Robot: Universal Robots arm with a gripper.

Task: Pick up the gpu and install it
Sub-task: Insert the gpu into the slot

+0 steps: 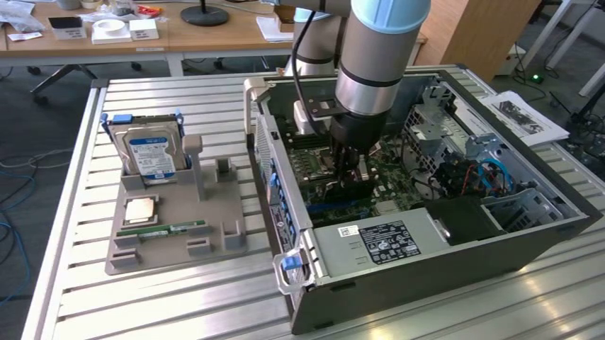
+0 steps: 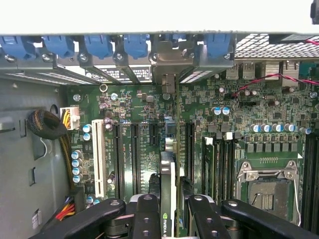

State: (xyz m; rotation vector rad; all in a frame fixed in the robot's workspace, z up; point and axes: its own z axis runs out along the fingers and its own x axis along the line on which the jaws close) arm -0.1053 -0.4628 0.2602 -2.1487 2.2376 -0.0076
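Observation:
My gripper (image 1: 348, 170) reaches down into the open computer case (image 1: 529, 234), just above the motherboard (image 1: 317, 159). In the wrist view the gripper (image 2: 168, 206) is shut on the gpu (image 2: 168, 174), a slim card seen edge-on with a green-logo label between the black fingers (image 2: 147, 211). The card's silver end bracket (image 2: 168, 62) stands at the rear slot openings of the case, among the blue retention clips (image 2: 97, 46). The card lines up over a long black expansion slot (image 2: 189, 149) area of the motherboard (image 2: 234, 99). Whether its edge sits in a slot is hidden.
A grey fixture (image 1: 217, 244) on the slatted table at the exterior view's left holds a hard drive (image 1: 151, 156), a processor chip (image 1: 140, 210) and a green memory stick (image 1: 175, 229). Inside the case are the power supply (image 1: 383, 241), cables (image 1: 477, 173), the processor socket (image 2: 266, 189) and a wire bundle (image 2: 47, 127).

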